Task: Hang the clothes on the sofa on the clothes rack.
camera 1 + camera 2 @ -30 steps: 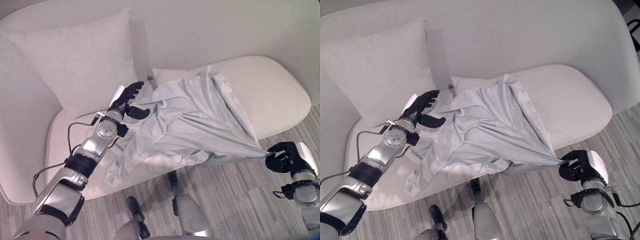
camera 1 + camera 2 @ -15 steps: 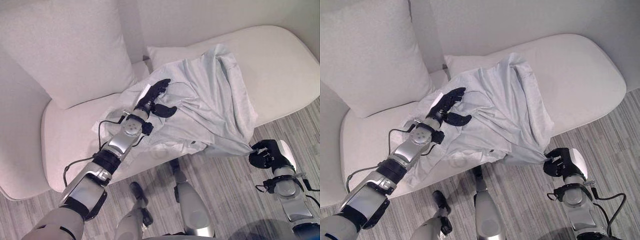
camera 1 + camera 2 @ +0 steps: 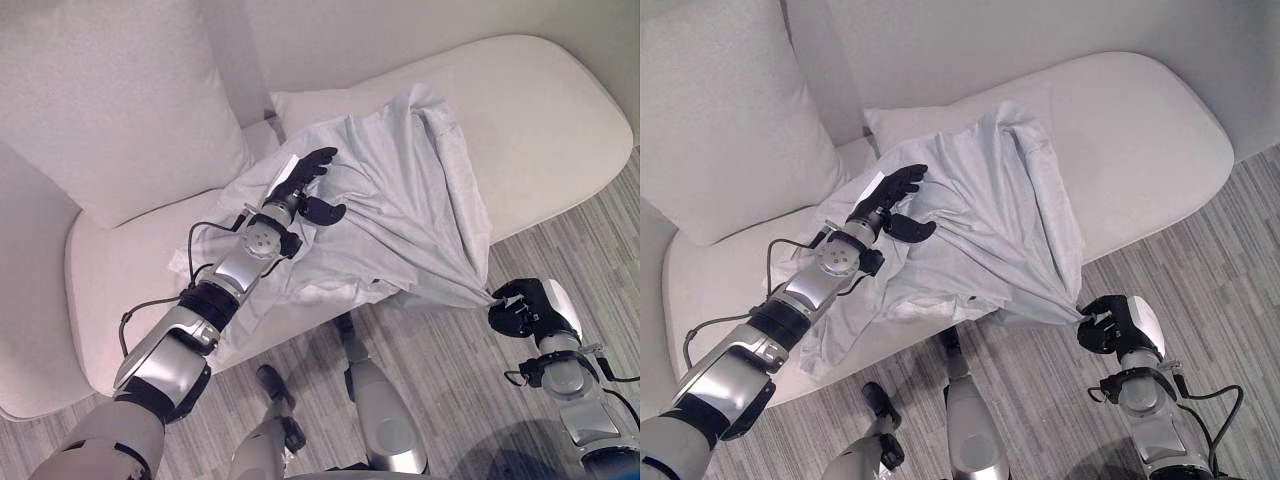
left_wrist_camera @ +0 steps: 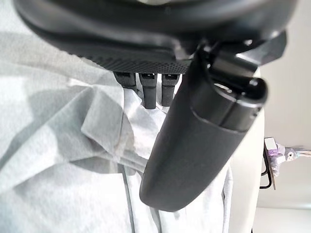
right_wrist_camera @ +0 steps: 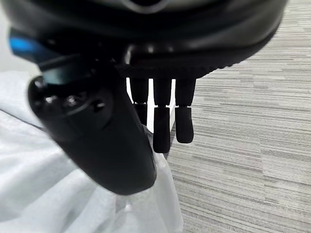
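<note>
A light grey shirt [image 3: 400, 200] lies crumpled on the white sofa [image 3: 540, 110], one corner drawn out past the seat's front edge. My right hand [image 3: 522, 306] is shut on that corner, low over the floor; its wrist view has the cloth behind the thumb. My left hand [image 3: 300, 185] hovers open above the shirt's left part, fingers [image 4: 149, 92] straight and thumb [image 4: 204, 136] apart over the folds [image 4: 58, 170].
A large white cushion [image 3: 110, 100] leans on the sofa back at the left. A smaller cushion [image 3: 305, 105] lies partly under the shirt. Grey striped floor [image 3: 1200, 240] runs in front of the sofa.
The camera has shifted. My left hand has gone from beside the large cushion to above the shirt. The right hand still holds the corner, with the cloth stretched toward it.
</note>
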